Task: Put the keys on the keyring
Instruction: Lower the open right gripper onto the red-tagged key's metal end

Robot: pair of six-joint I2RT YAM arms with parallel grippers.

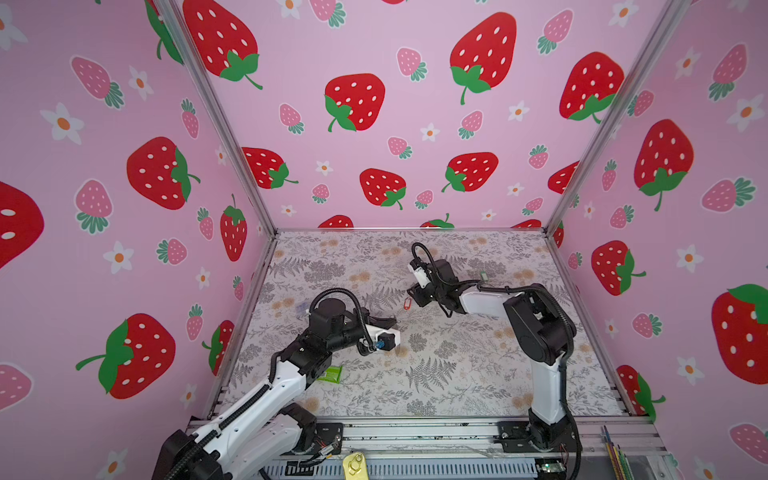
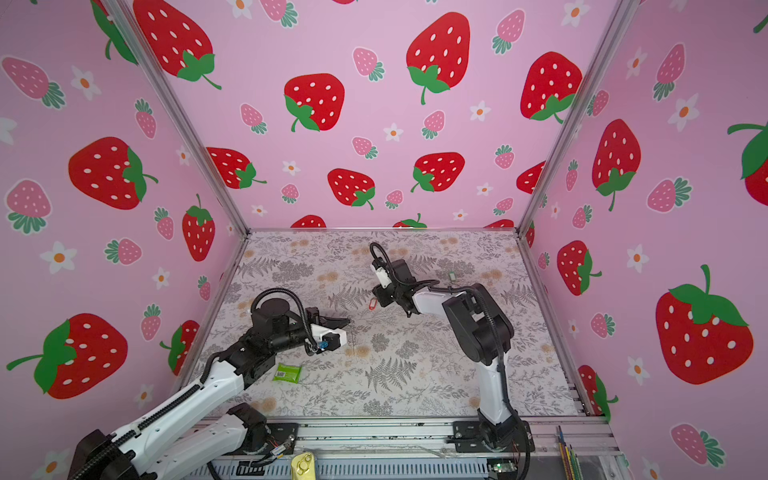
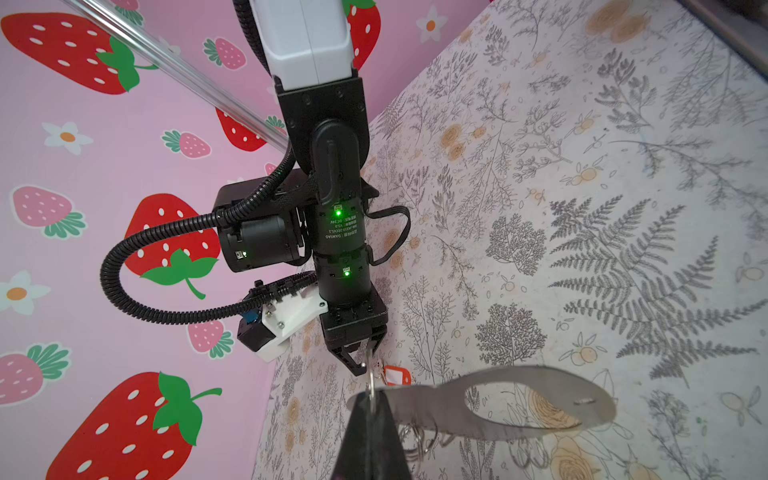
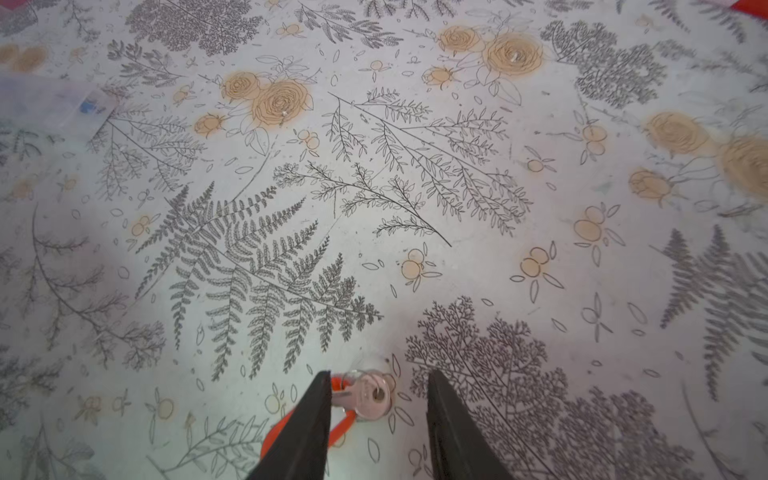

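While the left jaws clamp the keyring [image 3: 436, 399] over the bench [image 4: 457, 208], the right jaws stand apart with the key [image 4: 370, 399] still on the bench below them; best grip the key squarely, then thread its ring slowly onto the keyring.

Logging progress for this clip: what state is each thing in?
left end effector: shut on the keyring.
right end effector: open near the red key.
keyring: gripped near its rings.
red key: unclamped, not on the keyring.
green key: lying loose, untouched.
green packet: lying flat, untouched.
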